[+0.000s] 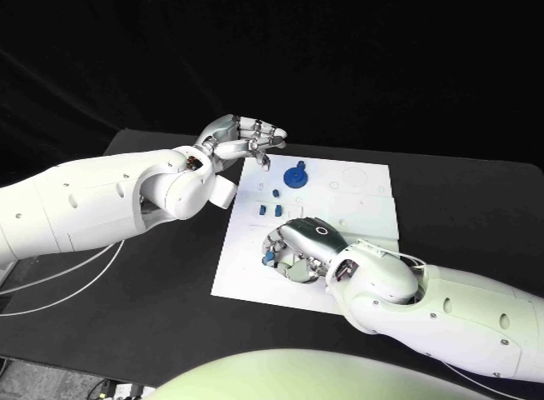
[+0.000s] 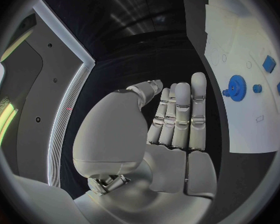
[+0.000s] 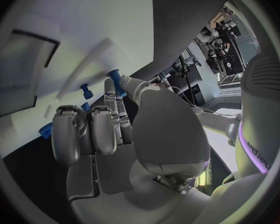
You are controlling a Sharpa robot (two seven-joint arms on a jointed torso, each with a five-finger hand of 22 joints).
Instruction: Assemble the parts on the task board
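Task board (image 1: 356, 196) lies under the right robot hand (image 1: 301, 246) pinching a blue part (image 3: 115, 77); left robot hand (image 1: 242, 137) empty, fingers apart.

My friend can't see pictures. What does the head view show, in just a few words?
A white task board lies on a black table, and the robot's right hand reaches down onto its near half. The left hand hovers by the board's far left corner, holding nothing. A round blue gear and small blue parts sit on the board.
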